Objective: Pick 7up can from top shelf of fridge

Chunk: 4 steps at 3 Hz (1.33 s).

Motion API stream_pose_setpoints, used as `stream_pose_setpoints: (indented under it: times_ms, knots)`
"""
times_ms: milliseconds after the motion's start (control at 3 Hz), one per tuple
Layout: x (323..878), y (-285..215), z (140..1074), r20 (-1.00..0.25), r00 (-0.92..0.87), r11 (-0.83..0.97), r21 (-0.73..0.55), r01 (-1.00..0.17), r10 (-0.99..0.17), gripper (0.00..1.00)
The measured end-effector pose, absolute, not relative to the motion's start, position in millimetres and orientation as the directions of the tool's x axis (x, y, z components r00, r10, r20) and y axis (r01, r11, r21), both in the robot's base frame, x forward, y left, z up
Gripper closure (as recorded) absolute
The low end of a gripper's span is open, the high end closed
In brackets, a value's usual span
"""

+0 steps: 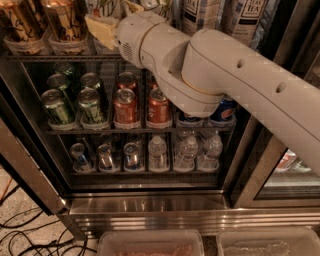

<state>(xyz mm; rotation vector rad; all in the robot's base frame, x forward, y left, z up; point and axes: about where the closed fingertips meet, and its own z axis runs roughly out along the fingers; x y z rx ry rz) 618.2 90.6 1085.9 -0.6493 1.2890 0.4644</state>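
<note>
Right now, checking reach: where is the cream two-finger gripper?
Camera view, upper left: gripper at the grey wire top shelf, right of the tall gold cans.

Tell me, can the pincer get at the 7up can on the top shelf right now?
Probably yes. The pincer is up at the top shelf, right beside the 7up can, and nothing shows between them. The can is mostly cut off at the picture's top, so contact is unclear.
</note>
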Motion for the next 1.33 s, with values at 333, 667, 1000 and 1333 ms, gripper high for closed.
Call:
stream_pose_setpoints:
  times_ms: [333,667,1000,1333]
  knots:
    - [611.7,88.1,1099.3,-0.96,0.278,0.734,-0.202,-0.648,-0.019,1.0]
    - [602.6,85.1,1103.5,-0.951,0.308,0.727,-0.215,-0.652,-0.005,1.0]
    - [585.2,79.1,1098.3,-0.948,0.317,0.706,-0.229,-0.67,-0.006,1.0]
    - [564.7,74.1,1087.0,-0.95,0.312,0.673,-0.241,-0.7,-0.016,1.0]
